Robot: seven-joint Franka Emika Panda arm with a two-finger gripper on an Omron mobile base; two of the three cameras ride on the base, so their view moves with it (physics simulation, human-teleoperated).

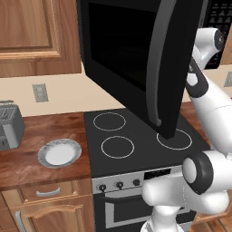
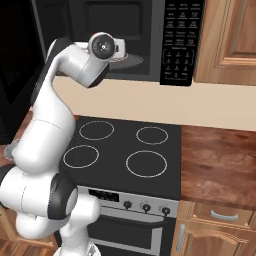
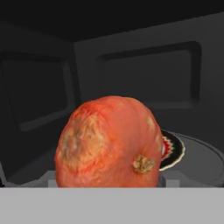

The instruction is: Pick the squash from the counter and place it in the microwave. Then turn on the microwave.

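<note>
The squash [image 3: 107,144], an orange-red lump with a dry stem scar, sits close in front of the hand camera and hides the fingertips. It hangs just above the grey turntable [image 3: 201,159] inside the dark cavity of the microwave [image 2: 180,40]. My gripper [image 2: 129,53] reaches into that cavity through the open doorway and is shut on the squash. The microwave's door [image 1: 136,59] stands swung wide open over the stovetop, with its curved grey handle toward me. The counter [image 1: 41,172] lies to the left of the stove.
A dark patterned disc [image 3: 174,151] lies on the turntable behind the squash. A grey-rimmed white plate [image 1: 59,153] and a grey toaster [image 1: 9,124] sit on the left counter. The black stovetop [image 2: 125,150] is below the arm, with more counter [image 2: 220,160] to its right.
</note>
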